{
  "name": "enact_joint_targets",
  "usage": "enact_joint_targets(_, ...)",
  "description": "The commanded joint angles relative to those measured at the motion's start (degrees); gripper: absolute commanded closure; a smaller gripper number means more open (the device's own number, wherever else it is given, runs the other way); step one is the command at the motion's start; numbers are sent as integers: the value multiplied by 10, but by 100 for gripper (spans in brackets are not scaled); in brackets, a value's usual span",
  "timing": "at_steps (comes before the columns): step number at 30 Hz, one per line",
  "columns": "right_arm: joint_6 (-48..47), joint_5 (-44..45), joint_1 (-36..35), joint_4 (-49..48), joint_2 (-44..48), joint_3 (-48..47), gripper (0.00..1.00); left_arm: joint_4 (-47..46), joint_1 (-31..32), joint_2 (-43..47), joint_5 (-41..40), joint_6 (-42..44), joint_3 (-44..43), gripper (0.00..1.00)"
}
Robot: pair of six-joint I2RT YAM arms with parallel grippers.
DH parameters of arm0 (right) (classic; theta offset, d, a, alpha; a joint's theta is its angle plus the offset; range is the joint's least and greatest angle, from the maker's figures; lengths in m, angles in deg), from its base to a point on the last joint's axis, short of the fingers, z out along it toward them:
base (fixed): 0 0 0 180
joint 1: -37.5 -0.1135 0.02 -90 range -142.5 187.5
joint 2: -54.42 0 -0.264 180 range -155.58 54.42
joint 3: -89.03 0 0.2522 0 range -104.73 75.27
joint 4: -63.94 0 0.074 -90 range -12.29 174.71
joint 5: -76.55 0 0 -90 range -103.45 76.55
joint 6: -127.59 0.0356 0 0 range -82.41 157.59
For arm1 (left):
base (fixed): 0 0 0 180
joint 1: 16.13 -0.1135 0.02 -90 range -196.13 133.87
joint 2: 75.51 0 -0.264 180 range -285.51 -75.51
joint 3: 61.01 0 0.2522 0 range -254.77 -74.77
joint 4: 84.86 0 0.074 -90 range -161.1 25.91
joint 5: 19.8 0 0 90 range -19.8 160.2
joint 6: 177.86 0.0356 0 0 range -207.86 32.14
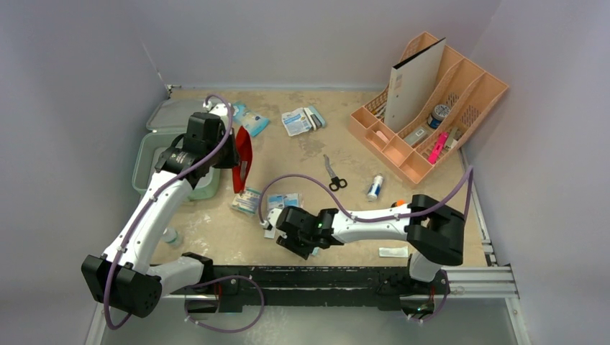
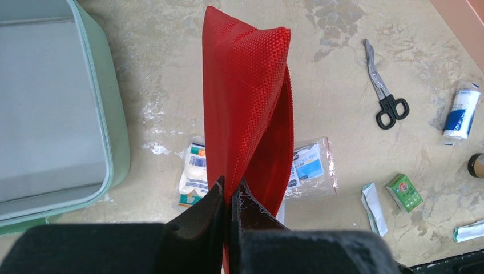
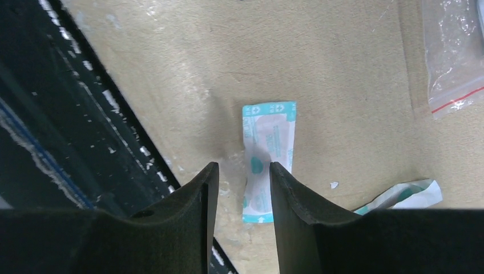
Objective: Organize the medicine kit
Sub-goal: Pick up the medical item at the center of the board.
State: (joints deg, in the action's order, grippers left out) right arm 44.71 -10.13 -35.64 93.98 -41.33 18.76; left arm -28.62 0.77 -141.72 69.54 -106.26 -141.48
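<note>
The medicine kit [image 1: 146, 159] is a mint-green case lying open at the left, its lid [image 1: 171, 115] folded back. In the left wrist view its green wall [image 2: 114, 120] sits left of the fingers. My left gripper [image 1: 233, 149] [image 2: 231, 188] is shut on a flat red pouch [image 1: 243, 159] [image 2: 245, 85], which hangs off the table just right of the kit. My right gripper [image 1: 278, 234] [image 2: 0, 0] stands open near the table's front edge. Below its fingers [image 3: 242, 168] a small white-and-teal plaster wrapper [image 3: 269, 137] lies on the table, not gripped.
A peach slotted organizer [image 1: 431, 108] stands at the back right. Scissors [image 1: 333, 175], a small bandage roll [image 1: 375, 187], wipe packets [image 1: 302, 120] [image 2: 311, 165] and a green box [image 2: 403, 192] are scattered about. The black front rail [image 3: 85, 131] runs close to my right gripper.
</note>
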Motion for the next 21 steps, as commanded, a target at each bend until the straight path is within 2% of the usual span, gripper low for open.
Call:
enact_joint_targets(1, -19, 45, -5, -6, -14, -20, 59, -16, -2, 8, 4, 9, 2, 100)
enact_joint_targets(7, -28, 68, -8, 2, -29, -27, 62, -19, -1, 8, 4, 9, 4, 100)
enact_joint_targets(15, -19, 69, -8, 16, 6, -23, 88, -18, -1, 6, 14, 8, 4, 100)
enact_joint_targets(21, 2, 80, -8, 42, 32, -45, 95, -20, -1, 6, 20, 6, 6, 100)
